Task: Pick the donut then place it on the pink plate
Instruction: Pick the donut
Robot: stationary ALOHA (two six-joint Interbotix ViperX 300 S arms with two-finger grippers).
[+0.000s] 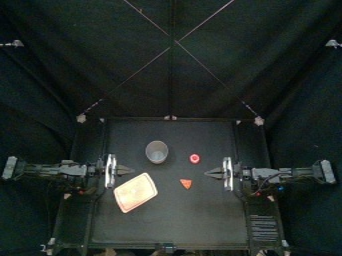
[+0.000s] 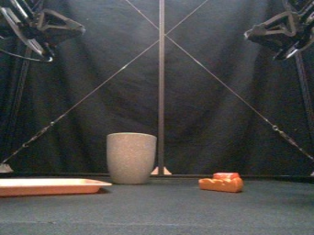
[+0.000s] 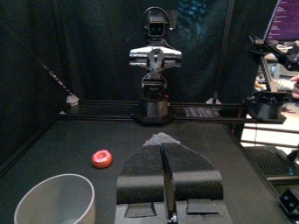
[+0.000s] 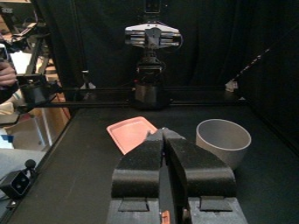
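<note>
The small red donut (image 1: pixel 195 158) lies on the black table just right of the tall grey cup (image 1: pixel 159 151); the left wrist view shows the donut (image 3: pixel 104 157) ahead of the jaws and to one side. The pink plate (image 1: pixel 135 191) lies flat at the front left, also seen low at the left in the front view (image 2: pixel 50 186). My left gripper (image 1: pixel 107 172) rests at the table's left edge with its jaws shut and nothing in them. My right gripper (image 1: pixel 225 172) rests at the right edge, also shut and holding nothing. Both are well away from the donut.
An orange wedge-shaped toy (image 1: pixel 186 184) lies right of the plate, in front of the donut; it shows at the right in the front view (image 2: pixel 222 183). The grey cup (image 2: pixel 131 158) stands upright behind the plate. Both arms hang high in the front view.
</note>
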